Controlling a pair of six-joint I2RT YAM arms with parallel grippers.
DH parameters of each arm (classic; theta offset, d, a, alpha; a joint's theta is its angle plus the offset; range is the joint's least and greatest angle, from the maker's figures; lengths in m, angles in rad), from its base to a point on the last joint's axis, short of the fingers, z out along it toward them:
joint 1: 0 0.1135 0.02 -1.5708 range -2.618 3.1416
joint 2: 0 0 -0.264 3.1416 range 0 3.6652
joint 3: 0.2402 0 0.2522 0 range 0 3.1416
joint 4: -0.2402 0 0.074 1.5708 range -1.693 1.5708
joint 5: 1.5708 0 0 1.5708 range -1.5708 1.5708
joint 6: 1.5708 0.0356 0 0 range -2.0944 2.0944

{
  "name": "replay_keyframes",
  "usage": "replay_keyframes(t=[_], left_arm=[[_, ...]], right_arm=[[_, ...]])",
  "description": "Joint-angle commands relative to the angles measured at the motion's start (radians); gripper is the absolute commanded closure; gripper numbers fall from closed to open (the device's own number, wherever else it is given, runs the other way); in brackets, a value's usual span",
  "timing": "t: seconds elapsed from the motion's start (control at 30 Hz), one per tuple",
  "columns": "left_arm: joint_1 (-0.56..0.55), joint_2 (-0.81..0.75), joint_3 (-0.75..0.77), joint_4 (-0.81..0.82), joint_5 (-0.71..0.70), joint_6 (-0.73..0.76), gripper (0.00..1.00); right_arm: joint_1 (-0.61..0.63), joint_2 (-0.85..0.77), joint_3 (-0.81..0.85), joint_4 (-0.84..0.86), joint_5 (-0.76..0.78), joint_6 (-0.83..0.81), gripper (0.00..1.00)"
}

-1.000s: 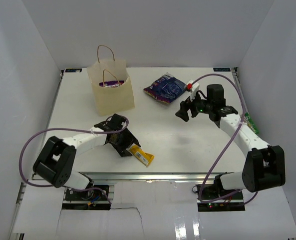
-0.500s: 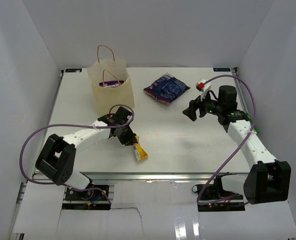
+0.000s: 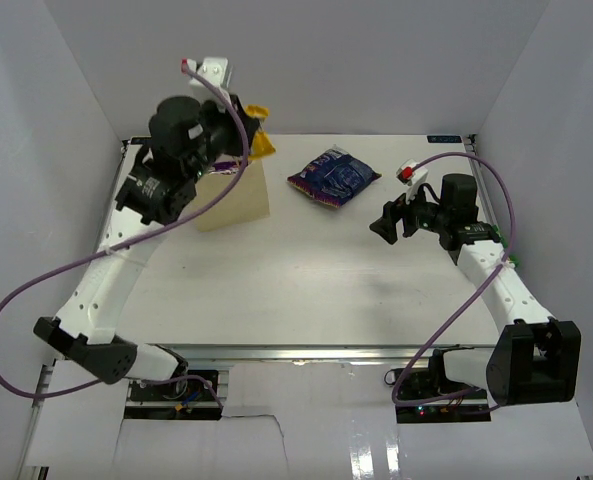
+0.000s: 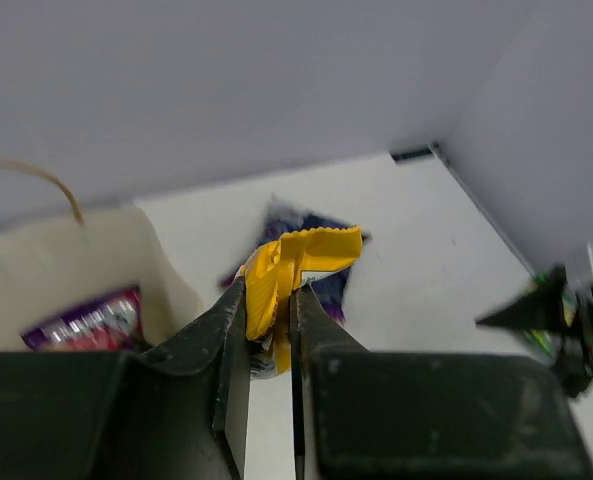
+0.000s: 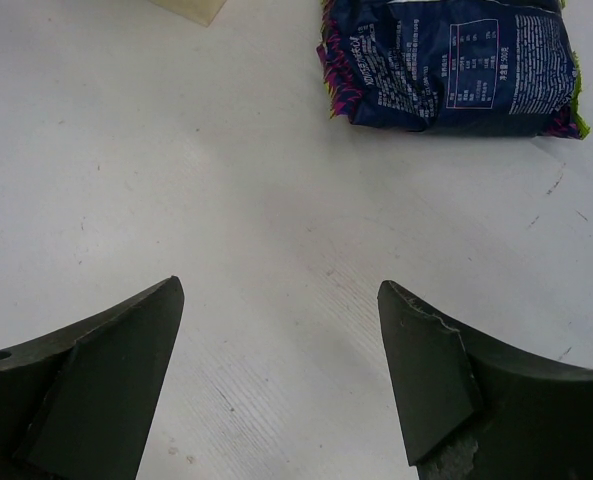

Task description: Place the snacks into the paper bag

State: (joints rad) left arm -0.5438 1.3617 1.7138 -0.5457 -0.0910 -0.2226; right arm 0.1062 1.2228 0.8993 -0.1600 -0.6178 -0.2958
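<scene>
My left gripper (image 3: 248, 135) is raised high at the back left, shut on a yellow bar (image 3: 261, 142) that it holds over the open top of the paper bag (image 3: 244, 198). In the left wrist view the bar (image 4: 294, 262) is pinched between the jaws, with the bag's cream wall (image 4: 71, 262) at the left and a purple packet (image 4: 88, 322) lying inside. A large dark blue-purple bag (image 3: 333, 174) lies flat on the table right of the paper bag. My right gripper (image 3: 386, 222) hovers open and empty over bare table, the blue-purple bag (image 5: 456, 65) a little ahead of it.
White walls close off the table at the left, back and right. The raised left arm hides the paper bag's top and handles in the top view. A corner of the paper bag (image 5: 191, 8) shows at the top edge of the right wrist view.
The left gripper shut on the yellow bar near the table's front, then lifted it up and back to above the paper bag. The right arm drew back to the right, then held still.
</scene>
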Motion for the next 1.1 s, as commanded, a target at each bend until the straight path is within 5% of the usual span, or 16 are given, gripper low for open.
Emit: replay_keyframes(t=[0.0,0.13,0.37,0.5,0.63,0.73,0.87,1.07], left_arm=[[0.115,0.173,0.242,0.044,0.054,0.215,0.86],[0.254,0.328,0.395,0.119,0.16,0.184,0.86],[0.349,0.436,0.402,0.168,0.178,0.148,0.86],[0.352,0.407,0.319,0.184,0.188,0.124,0.71],[0.352,0.329,0.19,0.205,0.146,0.103,0.33],[0.351,0.24,0.095,0.24,0.146,0.097,0.18],[0.352,0.128,0.009,0.254,0.148,0.075,0.14],[0.352,-0.11,-0.206,0.242,0.119,0.045,0.11]], right_arm=[[-0.008,0.007,0.013,-0.004,-0.02,-0.003,0.16],[-0.011,0.001,0.024,-0.035,-0.01,-0.025,0.16],[-0.066,-0.026,0.021,-0.085,0.006,-0.058,0.15],[-0.086,-0.023,0.021,-0.104,0.055,-0.06,0.14],[-0.086,0.032,0.064,-0.151,0.295,0.015,0.13],[-0.086,0.137,0.137,-0.216,0.6,0.069,0.11],[-0.086,0.228,0.197,-0.269,1.01,0.121,0.09],[-0.106,0.332,0.204,-0.251,1.116,-0.031,0.02]])
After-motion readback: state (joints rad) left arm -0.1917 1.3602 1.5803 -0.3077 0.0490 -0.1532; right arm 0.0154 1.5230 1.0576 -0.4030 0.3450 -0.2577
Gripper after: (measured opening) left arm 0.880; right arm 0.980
